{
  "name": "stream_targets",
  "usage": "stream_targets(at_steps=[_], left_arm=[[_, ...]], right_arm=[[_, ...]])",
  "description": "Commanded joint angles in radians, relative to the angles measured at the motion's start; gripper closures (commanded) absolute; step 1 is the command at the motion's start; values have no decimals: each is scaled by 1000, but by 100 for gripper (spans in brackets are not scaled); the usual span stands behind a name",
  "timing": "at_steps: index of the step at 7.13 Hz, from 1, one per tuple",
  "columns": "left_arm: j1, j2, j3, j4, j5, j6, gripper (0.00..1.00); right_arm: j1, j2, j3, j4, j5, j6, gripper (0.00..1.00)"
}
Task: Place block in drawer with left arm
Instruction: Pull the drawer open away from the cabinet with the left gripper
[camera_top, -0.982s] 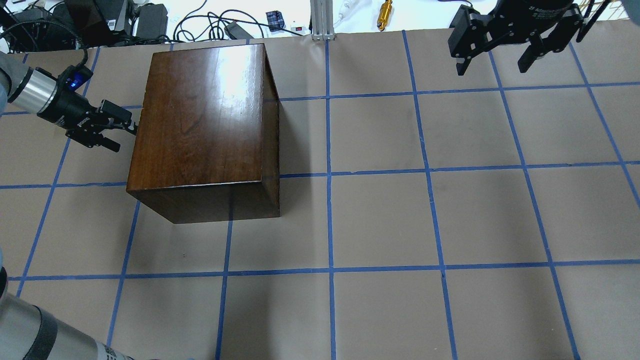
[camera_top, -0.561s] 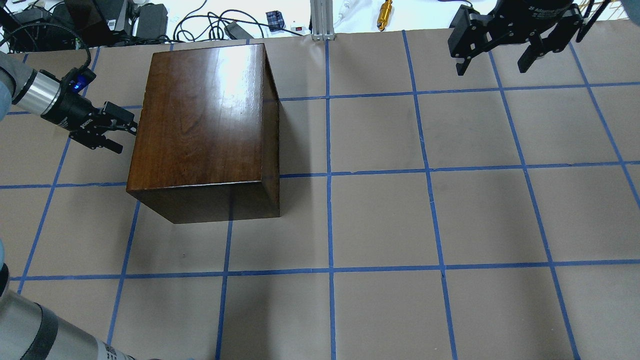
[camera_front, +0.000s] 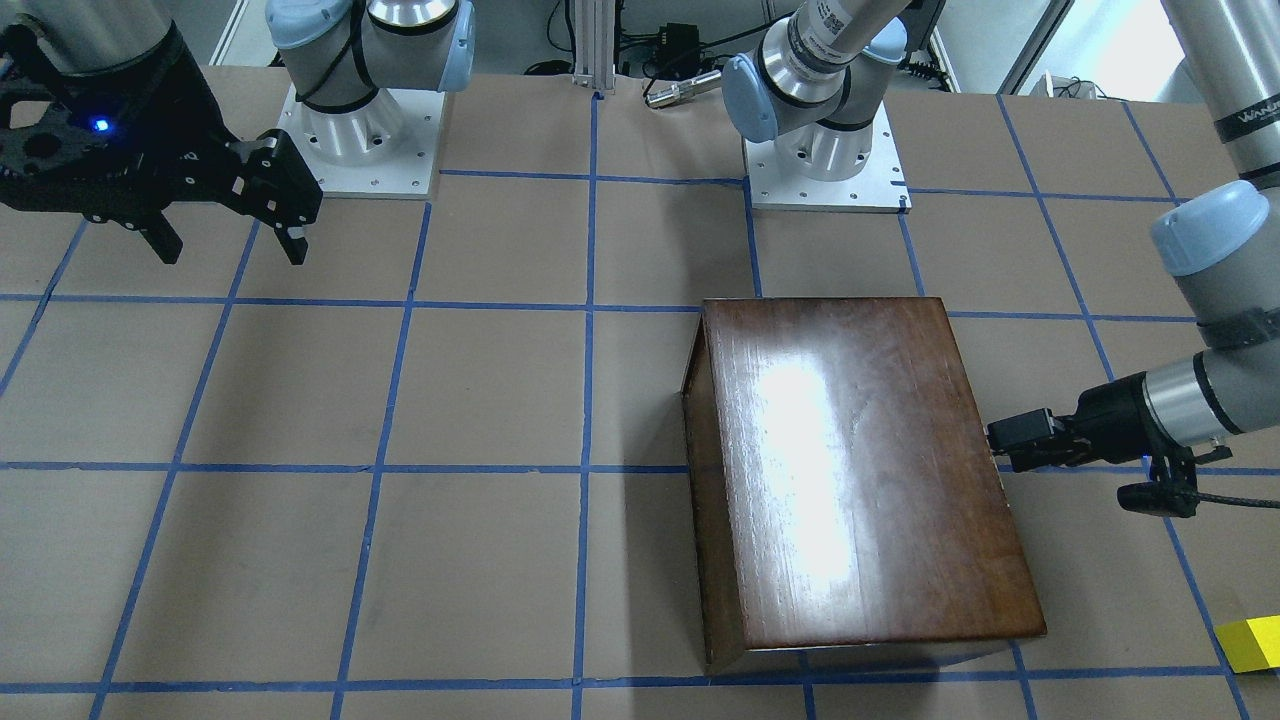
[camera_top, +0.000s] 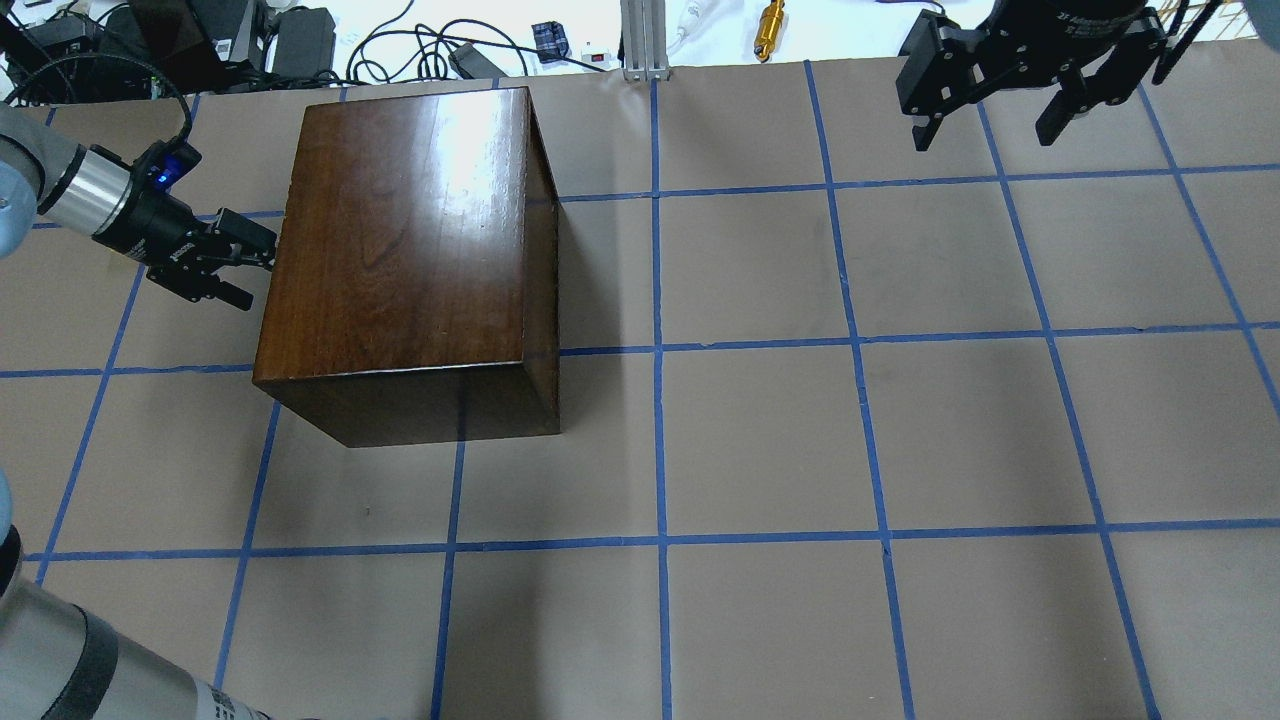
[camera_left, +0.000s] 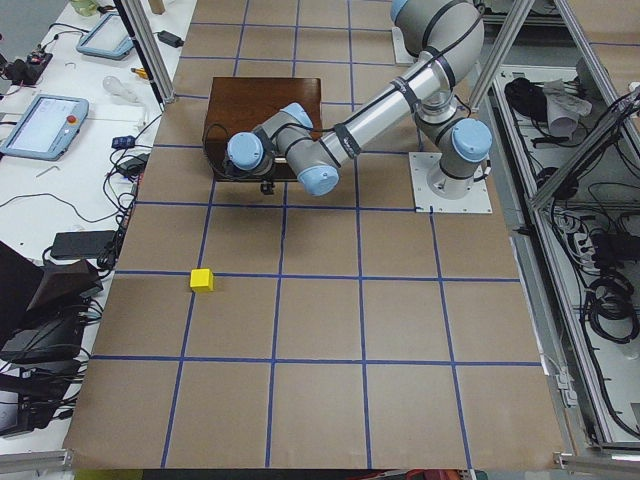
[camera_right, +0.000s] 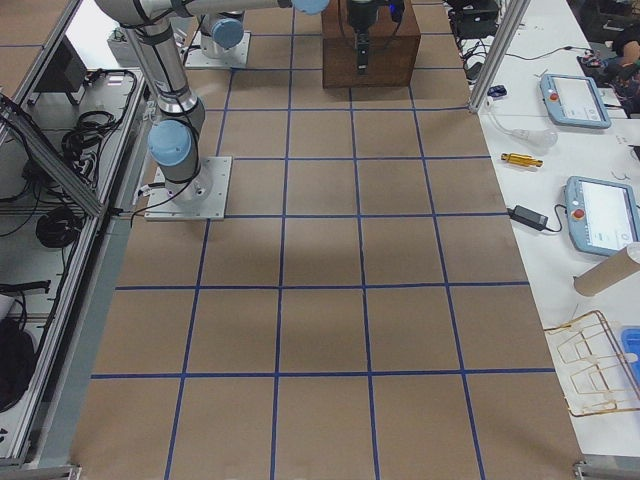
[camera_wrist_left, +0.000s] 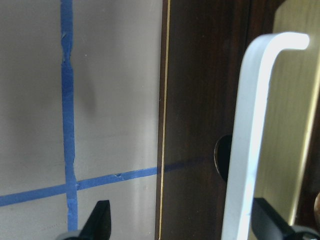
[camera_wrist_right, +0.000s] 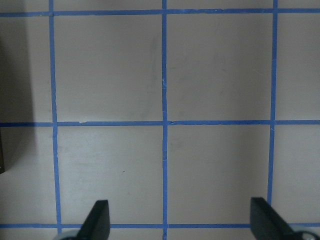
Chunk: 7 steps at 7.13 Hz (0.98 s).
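Block (camera_left: 202, 280) far from left jaws

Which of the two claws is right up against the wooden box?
The left claw, open at the pale handle on the wooden box; the right claw hangs open far from it.

I get bright, even light from overhead. The glossy top of the wooden box (camera_top: 400, 240) throws a broad white glare in the front-facing view, and a soft shadow falls on the table (camera_top: 900, 450) beside it. My left wrist view is soft, and the pale handle (camera_wrist_left: 250, 140) up close is blurred. The right wrist view is sharp but dim along its left edge. The yellow block (camera_left: 202, 280) reads crisp.
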Motion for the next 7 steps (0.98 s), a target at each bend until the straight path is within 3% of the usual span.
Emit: stream_targets(at_steps=[1, 7], left_arm=[[-1, 0, -10, 17, 2, 1, 0], [4, 8, 1, 37, 19, 12, 0]], right_arm=[[1, 1, 0, 0, 1, 0, 0], [-1, 1, 0, 0, 1, 0, 0]])
